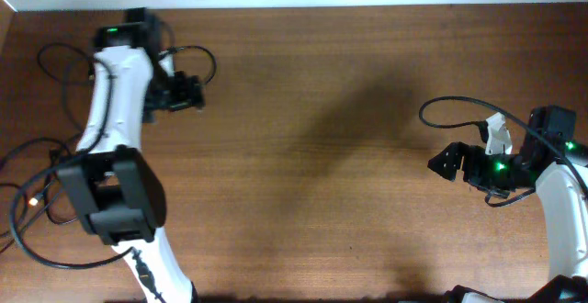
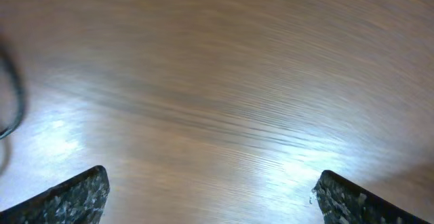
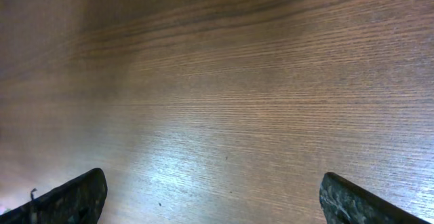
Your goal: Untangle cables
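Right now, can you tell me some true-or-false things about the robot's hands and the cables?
1. The left hand is open and holds nothing. True.
2. The right hand is squeezing a cable. False: it is open, and only wood shows between its fingers.
3. The cables are piled in the middle of the table. False: they loop at the table's edge beside the left arm.
4. The table is brown wood. True.
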